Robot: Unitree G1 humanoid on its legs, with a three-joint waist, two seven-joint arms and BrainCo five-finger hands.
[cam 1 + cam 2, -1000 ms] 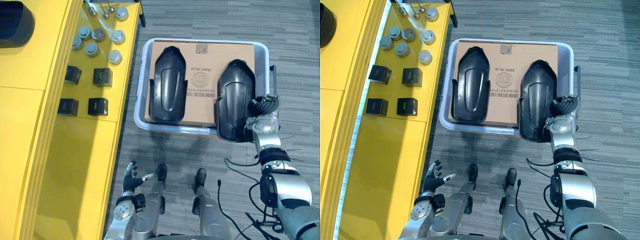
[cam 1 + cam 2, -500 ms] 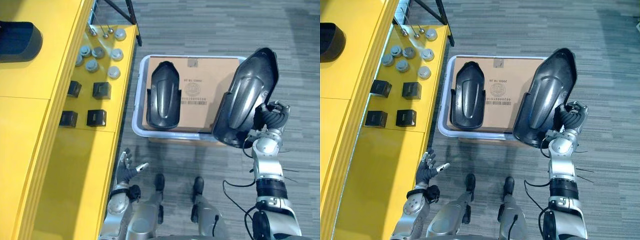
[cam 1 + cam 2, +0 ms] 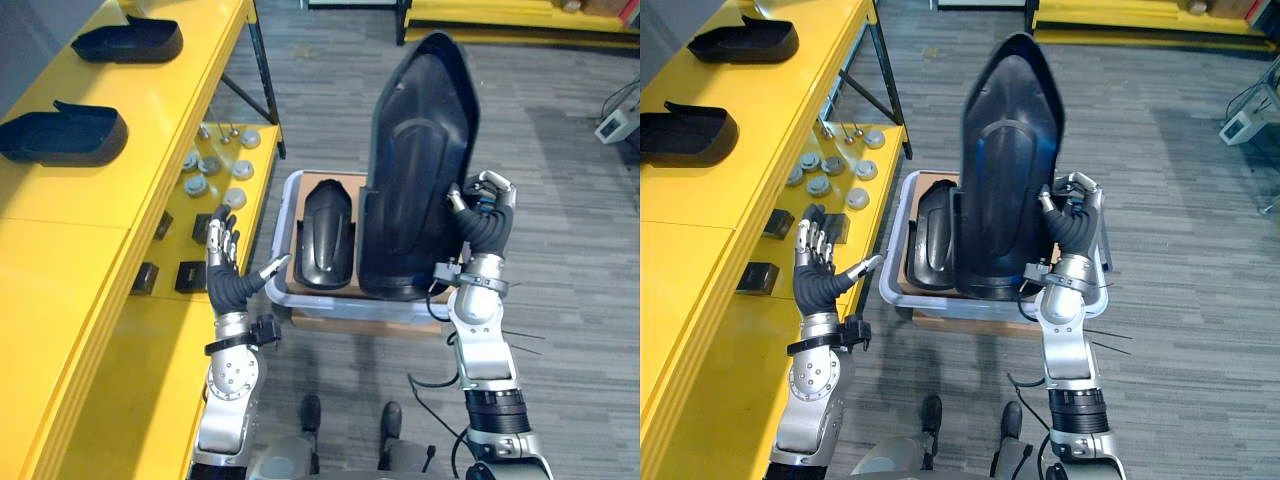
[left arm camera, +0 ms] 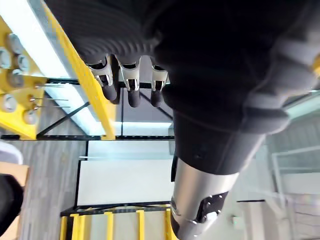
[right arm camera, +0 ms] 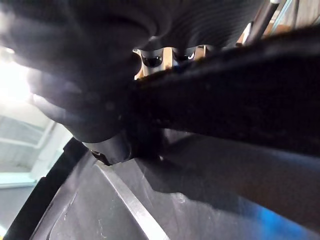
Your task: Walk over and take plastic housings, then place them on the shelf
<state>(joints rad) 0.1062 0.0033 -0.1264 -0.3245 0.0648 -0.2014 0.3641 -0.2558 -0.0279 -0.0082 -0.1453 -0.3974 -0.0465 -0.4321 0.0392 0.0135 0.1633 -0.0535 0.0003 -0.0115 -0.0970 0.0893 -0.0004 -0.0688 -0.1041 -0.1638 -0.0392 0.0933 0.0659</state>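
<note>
Right hand (image 3: 480, 225) has its fingers clenched on the side edge of one black housing (image 3: 415, 150), held upright and clear of the bin (image 3: 277, 255), likely ready to carry to the yellow shelf (image 3: 80, 220). Left hand (image 3: 228, 275) is raised with fingers released, probably to steady the part; a second housing (image 3: 325, 235) lies in the bin. One second earlier the held housing lay flat in the bin and the left hand hung low.
</note>
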